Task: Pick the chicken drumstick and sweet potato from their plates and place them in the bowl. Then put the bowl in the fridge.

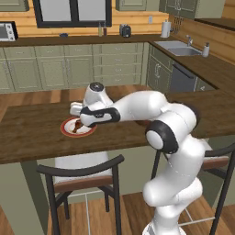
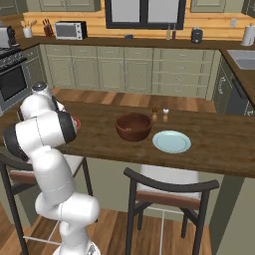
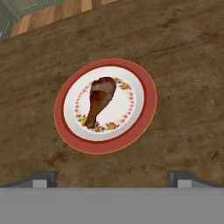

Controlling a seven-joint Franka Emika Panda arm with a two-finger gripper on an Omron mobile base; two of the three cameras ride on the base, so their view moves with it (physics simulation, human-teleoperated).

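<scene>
Your golden-brown chicken drumstick (image 3: 99,101) lies lengthwise across the red-rimmed white plate (image 3: 146,114), thin end toward the plate's rim; the gripper (image 3: 113,178) is spread wide, holding nothing.

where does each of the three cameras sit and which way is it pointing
Left base view: behind the arm on its left, facing the brown wooden counter; the white arm reaches over the red-rimmed white plate.
Right base view: behind on its right, facing the dark reddish-brown wooden bowl and pale teal plate; arm at lower left.
Hand view: looks straight down on the golden-brown chicken drumstick; open gripper tips at bottom.
Left base and hand views share the red-rimmed plate.
</scene>
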